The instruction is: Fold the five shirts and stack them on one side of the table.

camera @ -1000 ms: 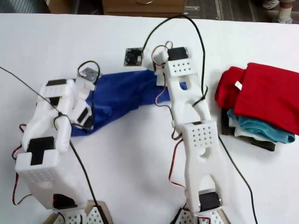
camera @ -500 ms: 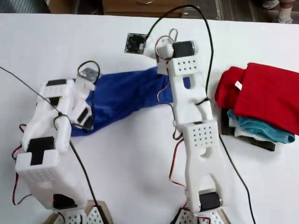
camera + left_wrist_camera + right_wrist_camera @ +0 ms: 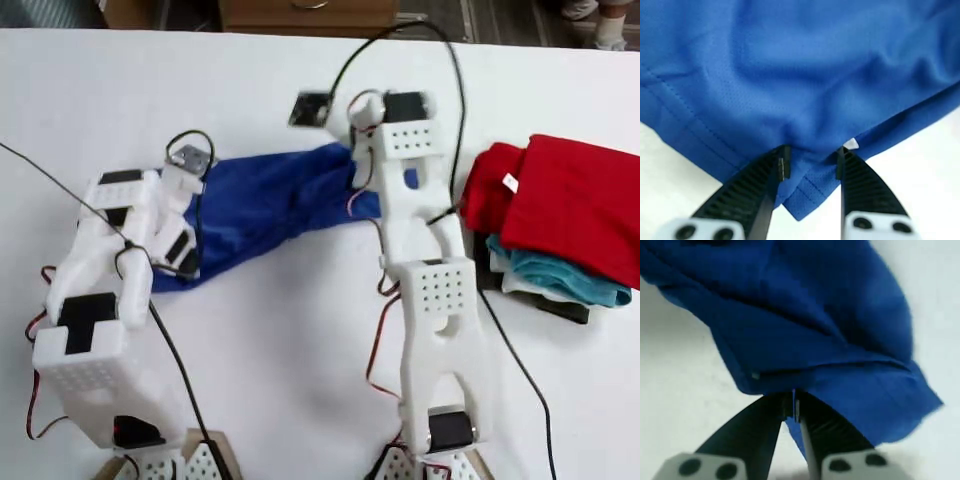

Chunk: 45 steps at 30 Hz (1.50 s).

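High view gives us the table (image 3: 300, 380) with the blue shirt (image 3: 265, 200) stretched as a bunched band between both arms, and the pile of folded shirts (image 3: 570, 220) close beside the right arm. We fear a stronger pull may drag the hem out of the left gripper (image 3: 811, 162), whose jaws stand a little apart around a thick fold. Wrist views reveal the grips, covered from above: the right gripper (image 3: 796, 410) is pressed together on the other edge.

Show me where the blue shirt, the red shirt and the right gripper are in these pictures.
blue shirt (image 3: 265, 200), high view, middle of the cloth.
red shirt (image 3: 575, 205), high view, middle of its top side.
right gripper (image 3: 794, 407), right wrist view, midway between its fingertips.
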Tool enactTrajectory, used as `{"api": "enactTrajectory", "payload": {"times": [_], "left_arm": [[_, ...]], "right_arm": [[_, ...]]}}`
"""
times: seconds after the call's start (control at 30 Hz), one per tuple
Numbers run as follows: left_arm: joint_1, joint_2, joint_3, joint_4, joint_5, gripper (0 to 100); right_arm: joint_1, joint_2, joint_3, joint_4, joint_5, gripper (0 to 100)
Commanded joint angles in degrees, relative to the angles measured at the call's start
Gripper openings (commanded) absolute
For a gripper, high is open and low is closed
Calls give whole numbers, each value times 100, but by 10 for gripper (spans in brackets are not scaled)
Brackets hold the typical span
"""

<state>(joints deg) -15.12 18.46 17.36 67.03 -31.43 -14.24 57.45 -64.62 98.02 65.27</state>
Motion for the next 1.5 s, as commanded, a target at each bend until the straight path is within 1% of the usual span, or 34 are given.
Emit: {"api": "enactTrajectory", "payload": {"times": [0.0, 0.2, 0.33, 0.57, 0.7, 0.87, 1.0, 1.17, 1.33, 1.47], "left_arm": [[53, 70, -57, -255, 44, 172], [53, 70, -57, -255, 44, 172], [53, 70, -57, -255, 44, 172], [53, 70, -57, -255, 44, 172], [53, 70, -57, -255, 44, 172], [53, 70, -57, -255, 44, 172], [53, 70, -57, -255, 44, 172], [53, 70, -57, -255, 44, 172], [53, 70, -57, -255, 44, 172], [53, 53, -57, -273, 79, 172]], "right_arm": [[-409, -479, 123, -127, -53, 20], [-901, -330, 70, -400, -53, 20], [-1024, -338, -97, -374, -53, 20], [-1033, -330, -519, -400, -53, 20], [-1103, -453, -993, -189, -44, 20], [-1147, -426, -730, -171, -44, 20], [-1147, -110, -378, -171, -53, 20], [-1156, 242, -369, -198, -53, 20], [-1112, 145, -545, -101, -62, 20], [-1112, -400, -1011, -40, -545, 20]]}}
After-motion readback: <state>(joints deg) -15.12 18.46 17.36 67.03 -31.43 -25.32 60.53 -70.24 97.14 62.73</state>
